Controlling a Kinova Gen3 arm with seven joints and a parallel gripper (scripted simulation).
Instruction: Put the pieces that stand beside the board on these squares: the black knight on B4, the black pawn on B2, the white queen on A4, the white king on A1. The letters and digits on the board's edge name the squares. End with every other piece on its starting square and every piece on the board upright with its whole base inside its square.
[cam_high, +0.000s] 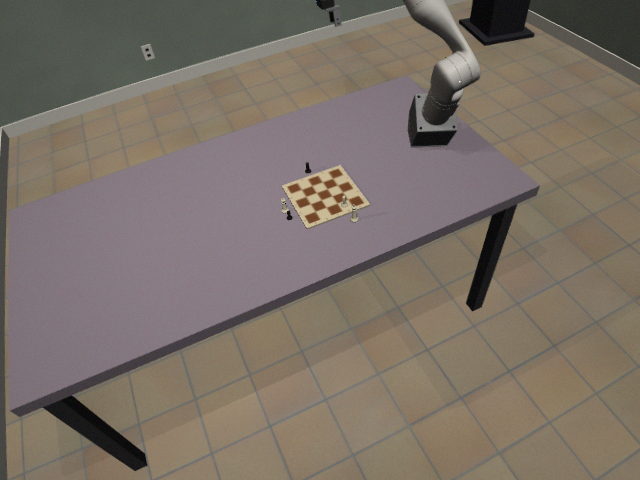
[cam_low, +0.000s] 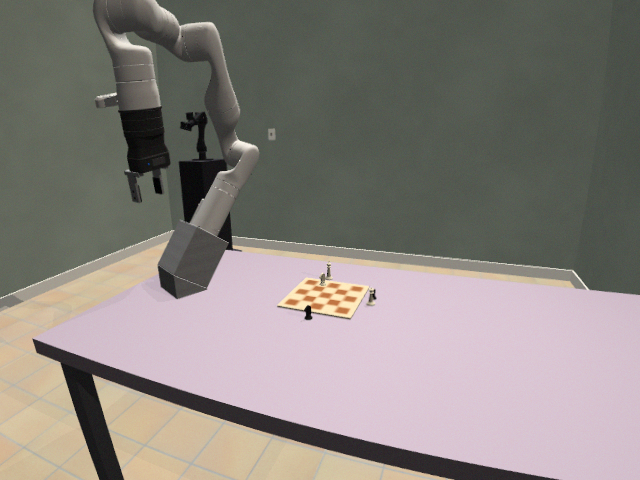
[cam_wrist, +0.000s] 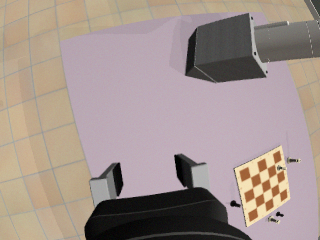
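The small chessboard (cam_high: 325, 196) lies in the middle of the purple table. A black knight (cam_high: 307, 166) stands off the middle of the board's far edge. A small black pawn (cam_high: 288, 215) and a white piece (cam_high: 283, 205) stand together off the middle of the left edge. A taller white piece (cam_high: 354, 213) stands off the near edge. I cannot tell which white piece is the king and which the queen. One more white piece (cam_high: 343, 200) stands on the board near that edge. My gripper (cam_low: 144, 188) hangs open and empty high above the table, well away from the board (cam_low: 324, 298). The wrist view shows its fingers with nothing between them.
The arm's grey base block (cam_high: 433, 121) is bolted at the table's far right end. A black pedestal (cam_low: 204, 198) with a camera stands on the floor behind the table. The table edges are far from the board.
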